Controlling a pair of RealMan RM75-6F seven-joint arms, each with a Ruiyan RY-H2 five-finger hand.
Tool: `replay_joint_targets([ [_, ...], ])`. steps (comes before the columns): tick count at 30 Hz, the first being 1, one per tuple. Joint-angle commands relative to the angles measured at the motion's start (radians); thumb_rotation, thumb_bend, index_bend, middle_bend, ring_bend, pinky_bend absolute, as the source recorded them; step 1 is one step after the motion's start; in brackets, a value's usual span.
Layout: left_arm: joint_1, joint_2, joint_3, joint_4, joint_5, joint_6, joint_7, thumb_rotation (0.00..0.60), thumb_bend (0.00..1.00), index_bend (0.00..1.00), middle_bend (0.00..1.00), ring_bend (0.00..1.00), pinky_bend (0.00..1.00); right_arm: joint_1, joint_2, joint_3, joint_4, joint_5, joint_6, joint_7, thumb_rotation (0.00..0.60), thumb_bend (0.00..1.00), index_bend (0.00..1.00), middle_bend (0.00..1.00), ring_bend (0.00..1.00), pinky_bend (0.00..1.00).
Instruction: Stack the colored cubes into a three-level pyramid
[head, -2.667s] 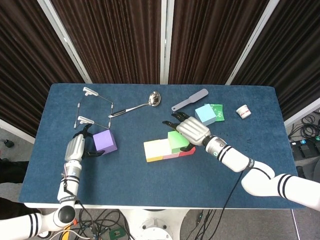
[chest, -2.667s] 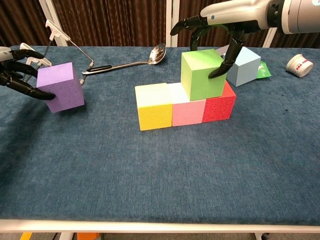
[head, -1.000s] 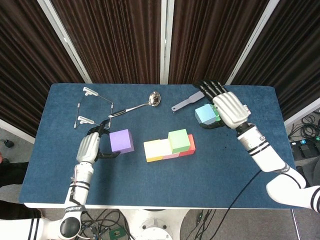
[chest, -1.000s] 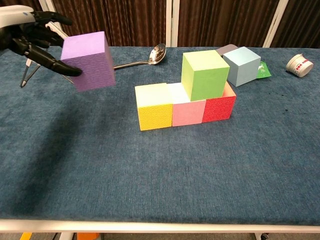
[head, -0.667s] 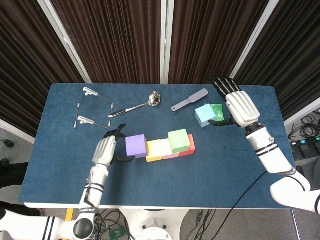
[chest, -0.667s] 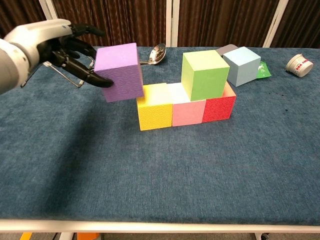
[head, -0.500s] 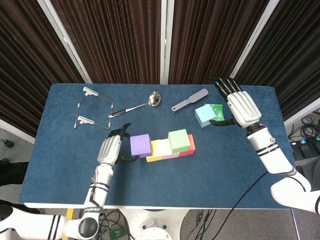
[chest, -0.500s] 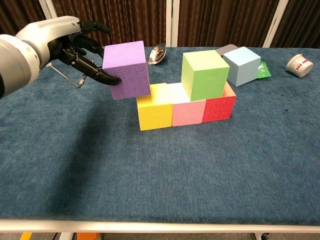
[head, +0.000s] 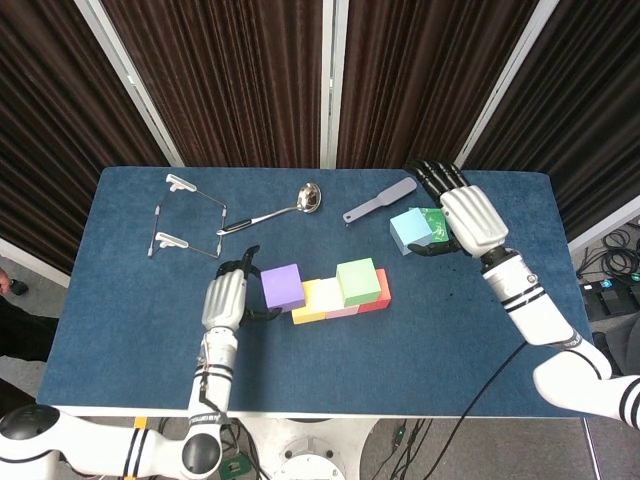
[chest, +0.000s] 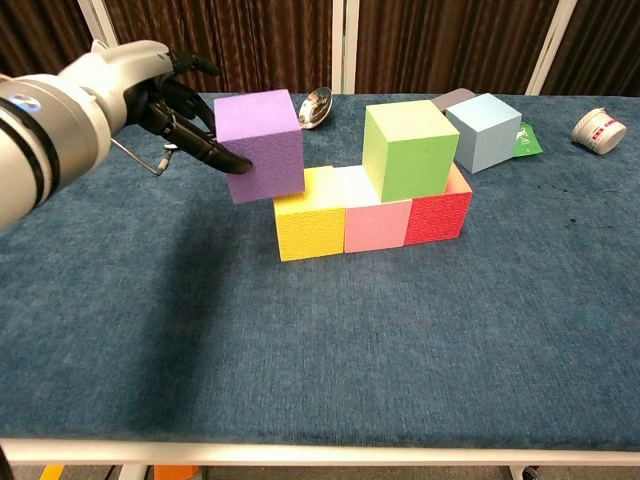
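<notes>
Purple cube (chest: 260, 145) carried rightward, now over the yellow cube's (chest: 310, 225) left edge.
Left hand (chest: 165, 95) fingers grip it, airborne. Row of 3 on bench (chest: 300, 350): yellow, pink (chest: 378, 224), red (chest: 437, 214); green cube (chest: 408, 148) on top. Right hand (head: 470, 220), fingers spread, holds nothing, beside blue cube (head: 410, 231).

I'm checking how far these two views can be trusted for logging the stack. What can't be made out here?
- Right hand: outside the chest view; in the head view its fingers hide whether it touches the light blue cube.
- White cup: label too small to read.
- Purple cube: the left hand covers its left side in the chest view.
</notes>
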Motion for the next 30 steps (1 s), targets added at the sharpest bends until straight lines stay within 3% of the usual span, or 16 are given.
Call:
replay_joint_targets([
  [1, -0.007, -0.015, -0.009, 0.002, -0.015, 0.004, 0.008, 0.600, 0.15, 0.10, 0.55, 0.15, 0.11, -0.004, -0.003, -0.007, 0.004, -0.019, 0.008, -0.003, 0.600, 0.00, 0.00, 0.00, 0.00, 0.00],
  [9, -0.025, -0.043, -0.027, -0.007, -0.032, 0.024, 0.037, 0.600, 0.15, 0.10, 0.55, 0.15, 0.11, -0.020, 0.010, -0.007, 0.006, -0.030, 0.015, 0.034, 0.600, 0.00, 0.00, 0.00, 0.00, 0.00],
  [30, -0.082, -0.118, -0.076, 0.091, -0.064, -0.008, 0.055, 0.600, 0.15, 0.10, 0.55, 0.15, 0.11, -0.047, 0.014, -0.025, 0.053, -0.073, 0.022, 0.123, 0.600, 0.00, 0.00, 0.00, 0.00, 0.00],
])
